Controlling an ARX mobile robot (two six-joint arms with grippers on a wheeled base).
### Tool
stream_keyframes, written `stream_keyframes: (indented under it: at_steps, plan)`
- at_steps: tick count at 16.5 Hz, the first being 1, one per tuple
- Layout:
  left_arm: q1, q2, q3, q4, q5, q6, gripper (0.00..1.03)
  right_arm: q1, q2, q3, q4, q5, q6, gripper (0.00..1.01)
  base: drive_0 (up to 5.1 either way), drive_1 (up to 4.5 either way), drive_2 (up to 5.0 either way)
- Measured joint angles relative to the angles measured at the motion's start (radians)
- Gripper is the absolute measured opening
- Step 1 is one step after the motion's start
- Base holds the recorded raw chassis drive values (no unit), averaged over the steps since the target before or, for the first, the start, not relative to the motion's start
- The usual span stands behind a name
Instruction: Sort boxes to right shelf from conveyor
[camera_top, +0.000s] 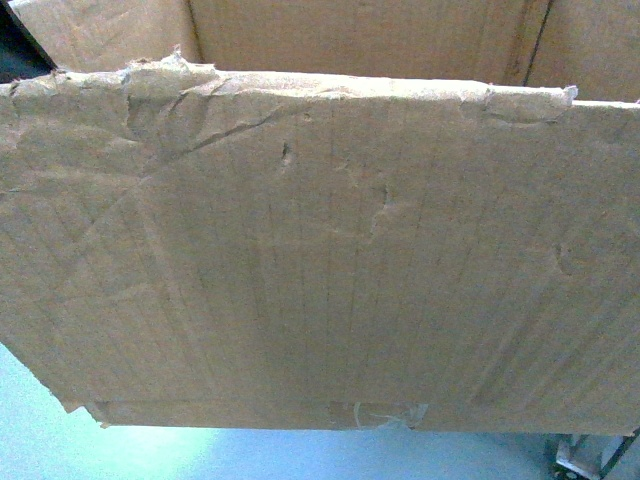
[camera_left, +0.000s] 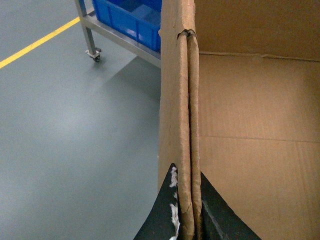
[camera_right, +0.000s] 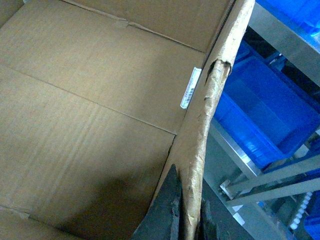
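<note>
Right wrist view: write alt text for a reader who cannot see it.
The right gripper pinches the ragged top edge of a brown cardboard box, one dark finger on each side of the wall. The box's bare inside fills the left, with a small white label near the wall. Blue plastic bins sit on a silver metal rack to the right.

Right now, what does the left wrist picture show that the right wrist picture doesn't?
Only the left wrist view shows open grey floor with a yellow line and a rack's caster wheel. Only the right wrist view shows a small white label inside the box and blue bins seen from close up. Both show a gripper clamped on a wall of the cardboard box, and a blue bin.
</note>
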Motion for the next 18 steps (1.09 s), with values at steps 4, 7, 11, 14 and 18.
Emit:
stream_keyframes:
  at_steps: [4, 7, 11, 14, 18]
  plan:
    - [0.0, 0.0, 0.0, 0.0, 0.0, 0.0, 0.02, 0.0, 0.0, 0.0, 0.0, 0.0, 0.0, 0.02, -1.3, -1.25, -1.3]
    - [0.003, 0.001, 0.0, 0.0, 0.002, 0.0, 0.02, 0.0, 0.002, 0.0, 0.001, -0.003, 0.0, 0.02, 3.4, -3.71, -4.3]
    - [0.004, 0.001, 0.0, -0.001, 0.0, 0.0, 0.02, 0.0, 0.002, 0.0, 0.001, -0.003, 0.0, 0.02, 3.4, -2.05, -5.2]
    - [0.003, 0.002, 0.0, -0.003, 0.001, 0.0, 0.02, 0.0, 0.002, 0.0, -0.002, -0.003, 0.0, 0.02, 3.1, -1.52, -5.5]
    - [0.003, 0.001, 0.0, 0.003, 0.001, 0.0, 0.02, 0.0, 0.002, 0.0, 0.002, -0.003, 0.0, 0.02, 3.1, -1.36, -5.5]
